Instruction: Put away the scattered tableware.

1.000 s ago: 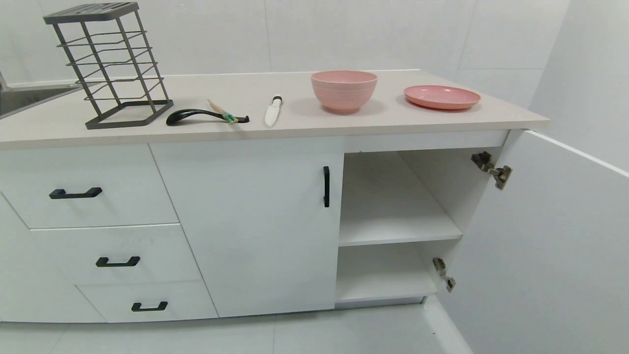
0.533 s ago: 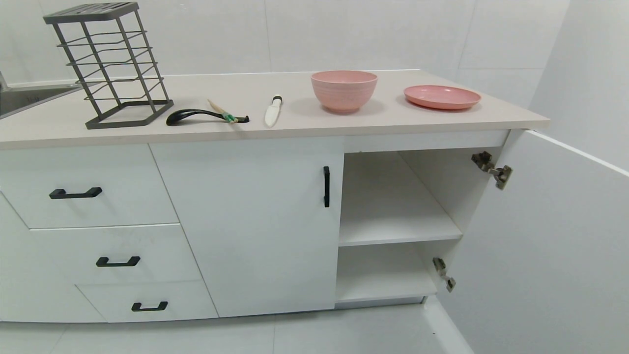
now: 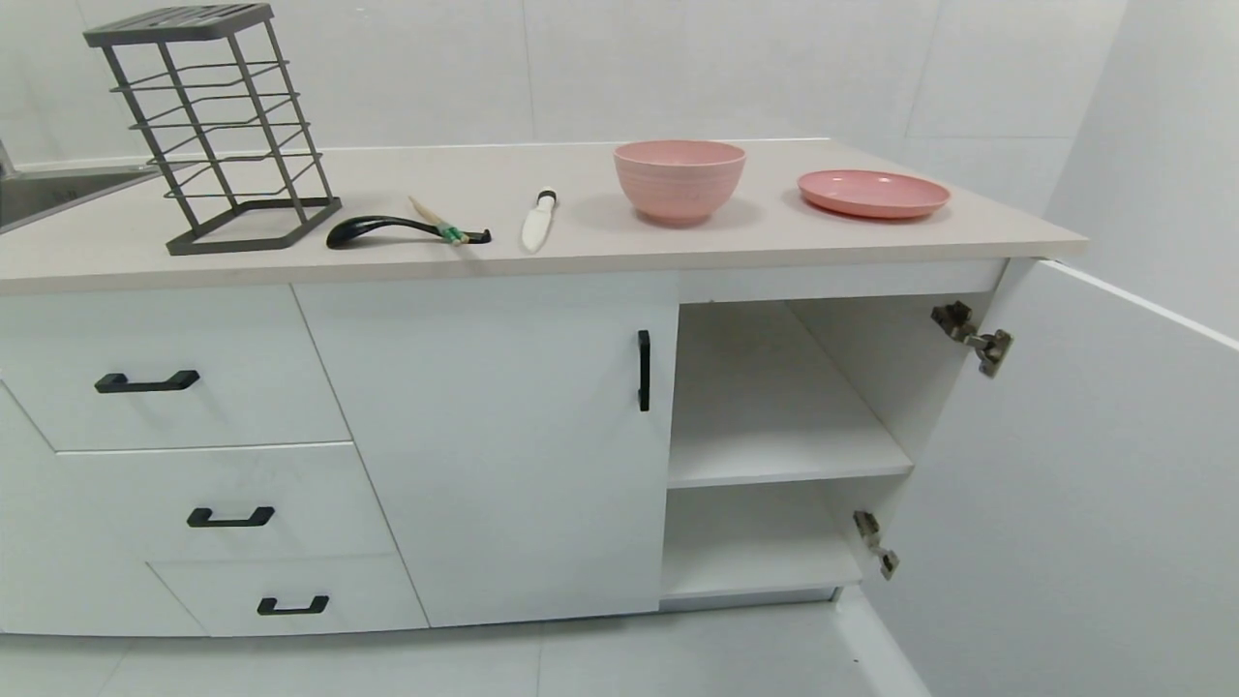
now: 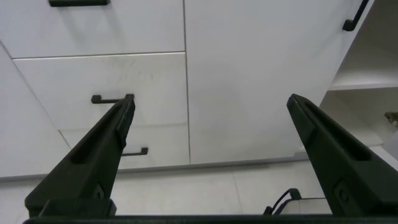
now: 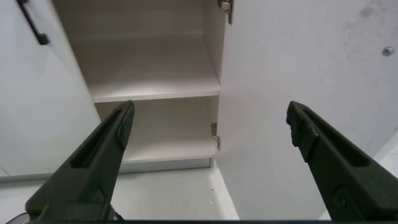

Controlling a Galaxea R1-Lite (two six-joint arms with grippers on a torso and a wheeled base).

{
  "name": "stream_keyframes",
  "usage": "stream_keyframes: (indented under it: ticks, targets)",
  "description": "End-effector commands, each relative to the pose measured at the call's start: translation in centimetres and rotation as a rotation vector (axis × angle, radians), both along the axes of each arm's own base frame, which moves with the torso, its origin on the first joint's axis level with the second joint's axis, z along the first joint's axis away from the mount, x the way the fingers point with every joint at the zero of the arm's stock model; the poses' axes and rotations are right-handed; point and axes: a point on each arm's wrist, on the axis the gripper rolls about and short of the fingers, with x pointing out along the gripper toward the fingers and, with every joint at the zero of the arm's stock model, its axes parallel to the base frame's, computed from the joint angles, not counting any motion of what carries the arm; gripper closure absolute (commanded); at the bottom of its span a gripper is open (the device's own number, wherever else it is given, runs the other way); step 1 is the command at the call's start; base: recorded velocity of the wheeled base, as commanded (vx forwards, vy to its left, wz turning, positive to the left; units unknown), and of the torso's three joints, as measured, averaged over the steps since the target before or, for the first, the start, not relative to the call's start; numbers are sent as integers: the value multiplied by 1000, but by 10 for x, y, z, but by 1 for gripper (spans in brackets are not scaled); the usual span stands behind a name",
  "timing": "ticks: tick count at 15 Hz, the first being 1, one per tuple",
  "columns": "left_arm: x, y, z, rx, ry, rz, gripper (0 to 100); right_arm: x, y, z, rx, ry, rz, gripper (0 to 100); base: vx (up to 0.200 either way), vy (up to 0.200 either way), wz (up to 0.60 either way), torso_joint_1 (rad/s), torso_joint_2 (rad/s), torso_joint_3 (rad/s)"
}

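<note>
Jaws on both arms stand wide and hold nothing: the left jaws face the drawers (image 4: 112, 81) and the right jaws face the open cupboard, low before its shelves. In the head view the drawers fill the lower left, a shut door (image 3: 503, 445) sits at centre, and the open door (image 3: 1065, 484) swings out at lower right, baring an upper shelf (image 3: 774, 436) and a lower shelf (image 3: 755, 552). All the tableware lies on the counter (image 3: 600, 247) across the upper half of the frame. Nearest its front edge, left of centre, a black ladle (image 3: 346, 233) lies with chopsticks (image 3: 436, 221) crossing its handle, and a white knife (image 3: 535, 225) lies just beside them. Farther back at upper centre stands a pink bowl (image 3: 679, 179), upright, with a pink plate (image 3: 873, 192) well apart to its right. A wire rack (image 3: 179, 24) stands at upper left, a sink (image 3: 48, 194) beyond it at the frame's edge. Nothing appears put away, so the first pick seems to be the step in hand. The right arm likely suits the bowl or plate: rise above counter height, pinch the bowl's wall over its rim, then carry it down onto a shelf, clear of the open door. The shallow plate may need a rim grip. The ladle and chopsticks are best taken one at a time, since they overlap.
</note>
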Motion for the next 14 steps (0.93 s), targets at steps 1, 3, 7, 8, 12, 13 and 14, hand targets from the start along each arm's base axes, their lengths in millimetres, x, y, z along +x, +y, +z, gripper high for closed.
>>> stream_keyframes:
  ticks: [1, 3, 7, 8, 12, 13, 14]
  targets:
    - [0, 0, 0, 0, 4, -1, 0, 0, 0, 0, 0, -1, -1, 0, 0, -200, 0, -2, 2, 2]
    - [0, 0, 0, 0, 4, 1, 0, 0, 0, 0, 0, 1, -1, 0, 0, 0, -600, 2, -5, 5]
    - [0, 0, 0, -2, 4, 1, 0, 0, 0, 0, -2, -1, -1, 0, 0, 0, -150, 2, 2, 1]
    - [0, 0, 0, -2, 4, -1, 0, 0, 0, 0, -2, -1, -1, 0, 200, 0, 0, -2, 2, 2]
    - [0, 0, 0, 0, 4, 1, 0, 0, 0, 0, -2, -1, -1, 0, 200, 0, 0, 7, 7, 4]
    - [0, 0, 0, 0, 4, 1, 0, 0, 0, 0, -2, -1, -1, 0, 0, 0, 0, 0, 0, 0]
    - [0, 0, 0, 0, 4, 2, 0, 0, 0, 0, -2, -1, -1, 0, 0, 0, 0, 0, 0, 0]
